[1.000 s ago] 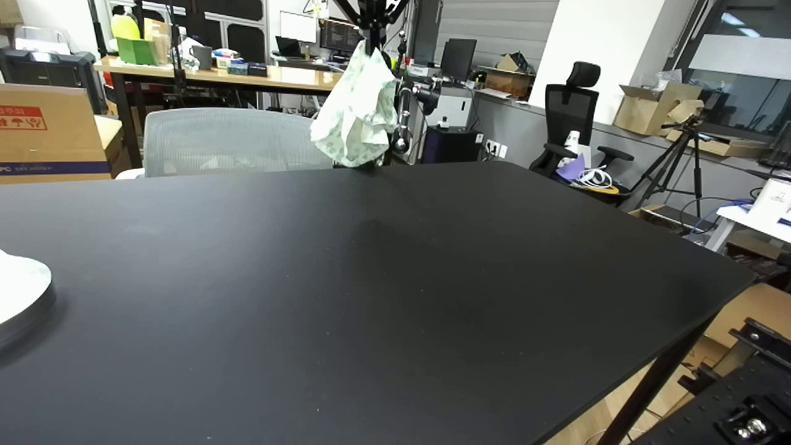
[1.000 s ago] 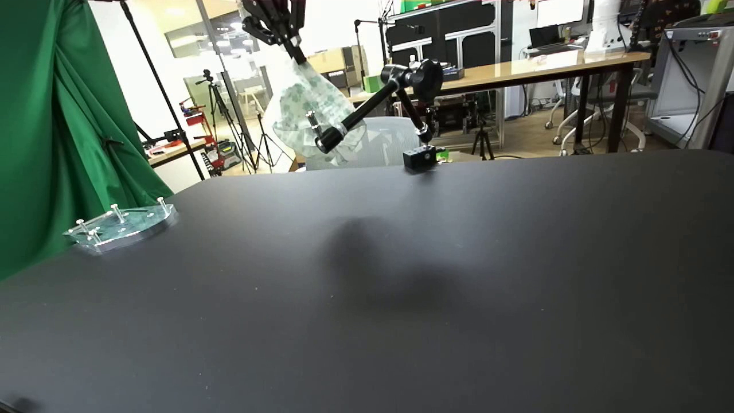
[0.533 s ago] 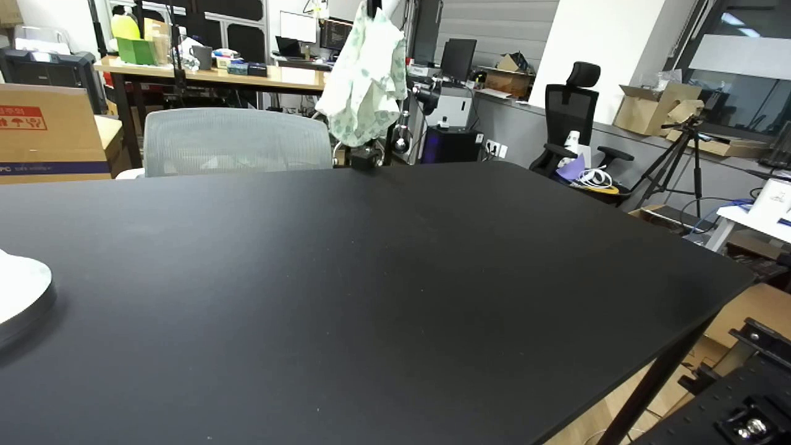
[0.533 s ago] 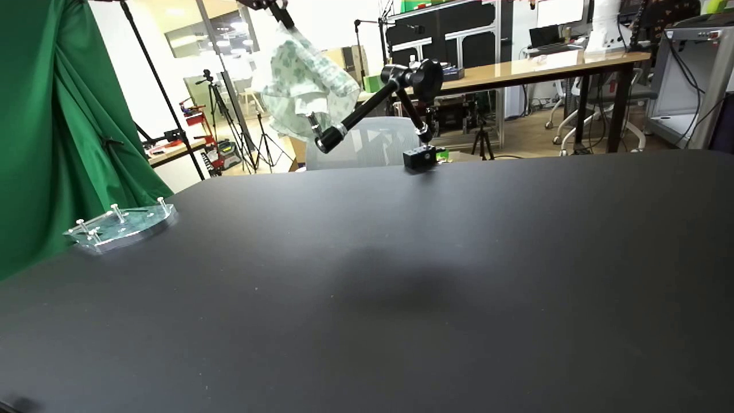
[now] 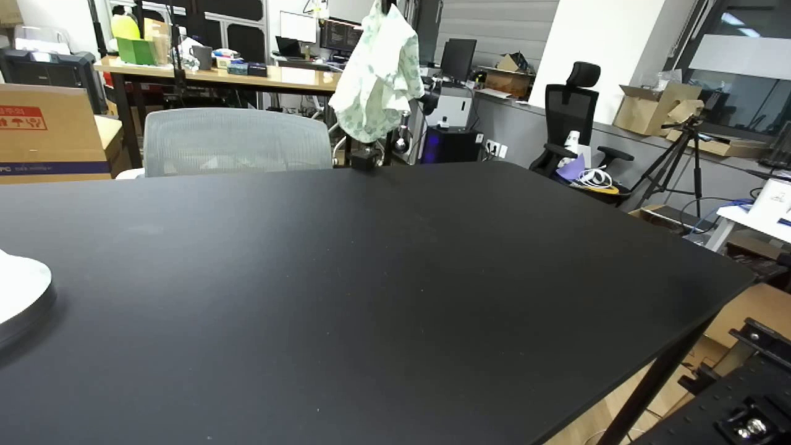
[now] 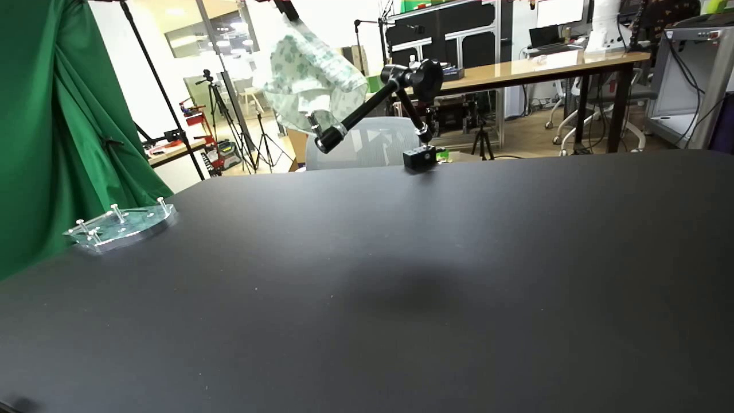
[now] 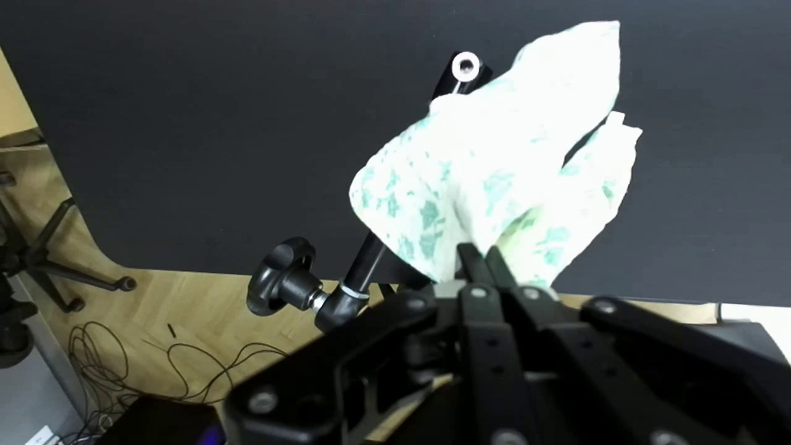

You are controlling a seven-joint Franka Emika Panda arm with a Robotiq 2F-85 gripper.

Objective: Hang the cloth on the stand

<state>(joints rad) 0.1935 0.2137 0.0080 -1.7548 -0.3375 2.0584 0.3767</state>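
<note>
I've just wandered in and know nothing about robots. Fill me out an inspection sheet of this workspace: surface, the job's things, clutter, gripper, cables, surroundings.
Surface: black table, flat and finely speckled.
Job's things: white, green-patterned cloth, hanging in folds; jointed black stand at the table's far edge. I cannot tell whether they touch.
Clutter: clear plate with upright bolts; rounded white-topped piece, cut off by the picture, perhaps the same thing.
Gripper: closed, pinching the cloth.
Cables: dark cables loose on the floor; white cable coiled on a black office chair.
Surroundings: grey mesh chair behind the table, cardboard box, wooden desk, green curtain.
</note>
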